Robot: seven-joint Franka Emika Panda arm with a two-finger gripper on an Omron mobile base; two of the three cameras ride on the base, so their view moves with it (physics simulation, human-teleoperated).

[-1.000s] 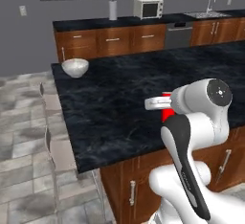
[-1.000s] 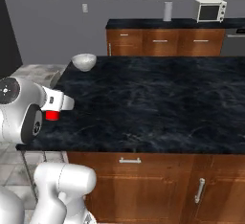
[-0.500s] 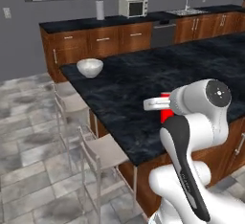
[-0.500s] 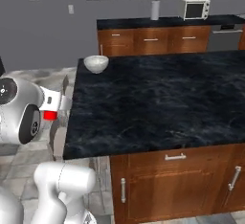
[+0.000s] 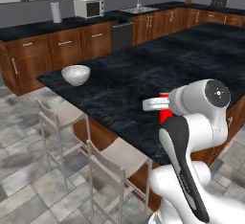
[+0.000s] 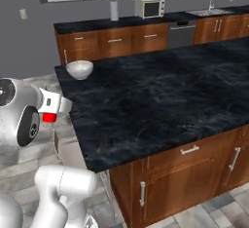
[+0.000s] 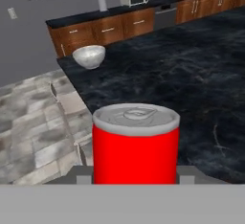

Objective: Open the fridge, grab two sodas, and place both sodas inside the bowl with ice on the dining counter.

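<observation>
Red can (image 7: 135,144) held upright between the jaws of the gripper (image 7: 135,173), which are closed partway onto its sides; in the left base view the can (image 5: 165,114) shows as a red patch behind the white wrist, and in the right base view (image 6: 48,117) it hangs just below the gripper (image 6: 54,106), off the near corner of the dining counter (image 6: 160,100). Compared with the pictures of a second ago, the whole scene has swung in both base views: the base has driven round the end of the counter, while the arm keeps the same pose and grip. The bowl (image 5: 75,74) now stands nearer and larger, close to the counter's far corner (image 7: 89,56), with stools (image 5: 117,163) along the edge between robot and counter. This reads as the carrying leg of the task with the first soda; the can is well apart from the bowl, so further approach appears needed before release. Whether ice lies in the bowl is too small to tell.
</observation>
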